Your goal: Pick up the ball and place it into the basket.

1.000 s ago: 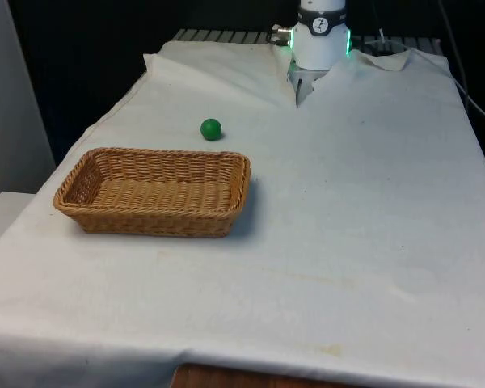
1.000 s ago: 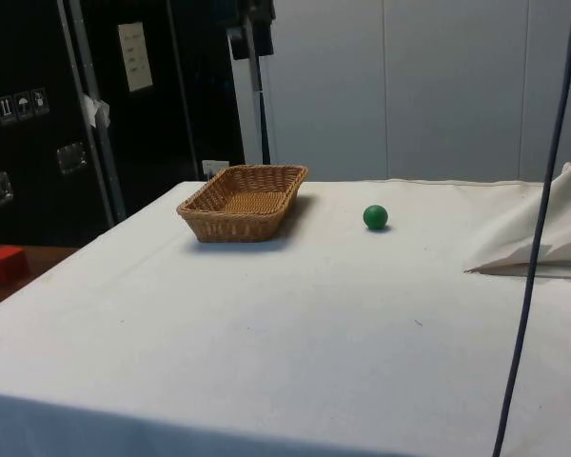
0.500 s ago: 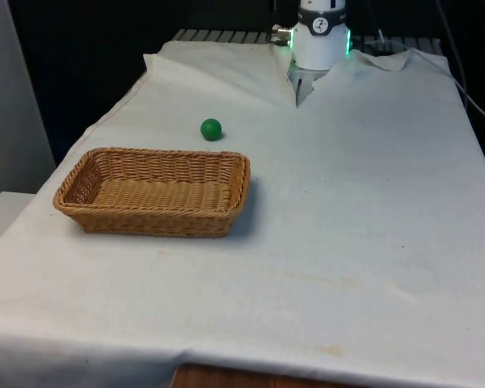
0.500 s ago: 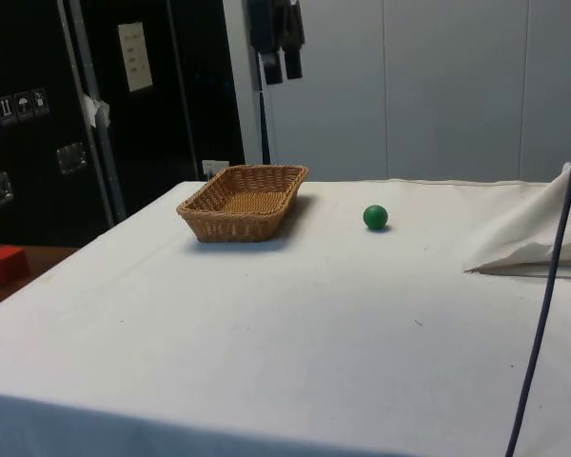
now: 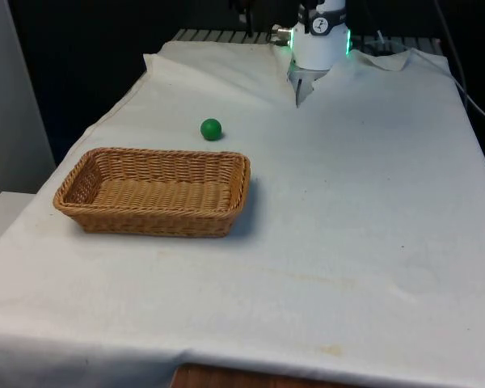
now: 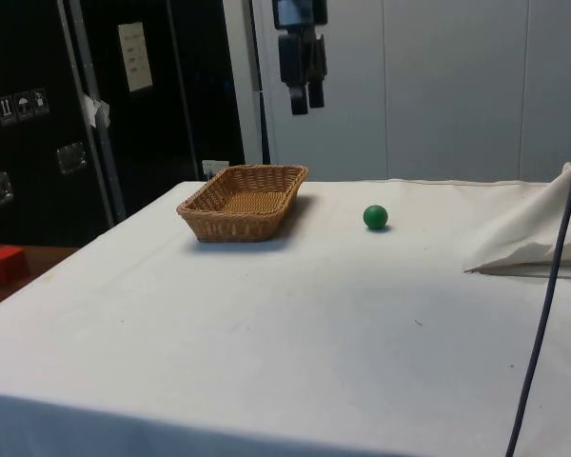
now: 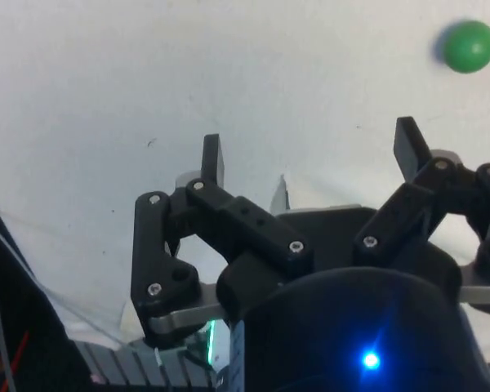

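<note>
A: Where was the ball [image 5: 211, 128]?

B: Sat on the white cloth [image 5: 364, 210], a little beyond the far long rim of the basket [image 5: 155, 191], apart from it, not touching. Green, round, bare cloth on every side. Seen likewise in the side view, to the right of the basket, and in the wrist view, off past one fingertip.

A: And the gripper [image 6: 303, 92]?

B: Hung high above the table in the side view, roughly over the gap between basket and ball, well clear of both. Fingers [image 7: 213, 158] spread wide, nothing between them.

A: Step in hand?

B: Judged to be the approach, with no contact made. Best done by centring over the ball first, then coming straight down with the fingers kept wide, one on either side. Worth closing low, around the widest part, since a round thing would likely roll off at a glancing touch or squirt out of a high pinch. Worth watching the basket's near wall too.

A: Count?

B: One ball. One basket, woven, rectangular, nothing in it. One gripper, two fingers. Also one red block [image 6: 7, 263] low at the side view's left edge, off the table.
</note>
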Controlling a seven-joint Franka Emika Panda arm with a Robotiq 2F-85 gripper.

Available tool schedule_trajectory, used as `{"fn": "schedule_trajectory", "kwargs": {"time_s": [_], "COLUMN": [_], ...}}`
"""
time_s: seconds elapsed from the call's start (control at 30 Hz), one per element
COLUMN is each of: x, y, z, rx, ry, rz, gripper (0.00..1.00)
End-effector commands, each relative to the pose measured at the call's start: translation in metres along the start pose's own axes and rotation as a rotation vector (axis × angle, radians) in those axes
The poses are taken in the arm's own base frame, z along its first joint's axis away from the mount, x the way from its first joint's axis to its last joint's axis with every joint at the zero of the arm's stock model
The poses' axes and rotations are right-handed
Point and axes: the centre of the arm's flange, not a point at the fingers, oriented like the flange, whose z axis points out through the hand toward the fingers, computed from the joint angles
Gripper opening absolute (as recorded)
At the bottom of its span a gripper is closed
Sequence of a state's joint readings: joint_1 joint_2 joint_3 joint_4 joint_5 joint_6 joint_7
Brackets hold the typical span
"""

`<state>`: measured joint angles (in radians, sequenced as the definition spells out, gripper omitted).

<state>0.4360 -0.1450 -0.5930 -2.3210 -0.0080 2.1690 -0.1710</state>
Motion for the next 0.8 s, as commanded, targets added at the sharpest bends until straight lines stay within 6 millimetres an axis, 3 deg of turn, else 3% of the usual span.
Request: {"fn": "schedule_trajectory", "kwargs": {"time_s": [0.0, 0.03, 0.1, 0.27, 0.47, 0.77], "x": [-0.001, 0.000, -0.006, -0.011, -0.027, -0.041], "y": [0.003, 0.000, 0.014, 0.022, 0.048, 0.063], "z": [0.001, 0.000, 0.010, 0.018, 0.039, 0.063], "rx": [-0.004, 0.000, -0.002, 0.002, 0.002, -0.003], "ry": [0.011, 0.000, 0.018, 0.017, 0.042, 0.057], "rz": [0.000, 0.000, 0.000, -0.001, -0.004, -0.004], "gripper": [1.00, 1.00, 1.00, 1.00, 1.00, 1.00]}}
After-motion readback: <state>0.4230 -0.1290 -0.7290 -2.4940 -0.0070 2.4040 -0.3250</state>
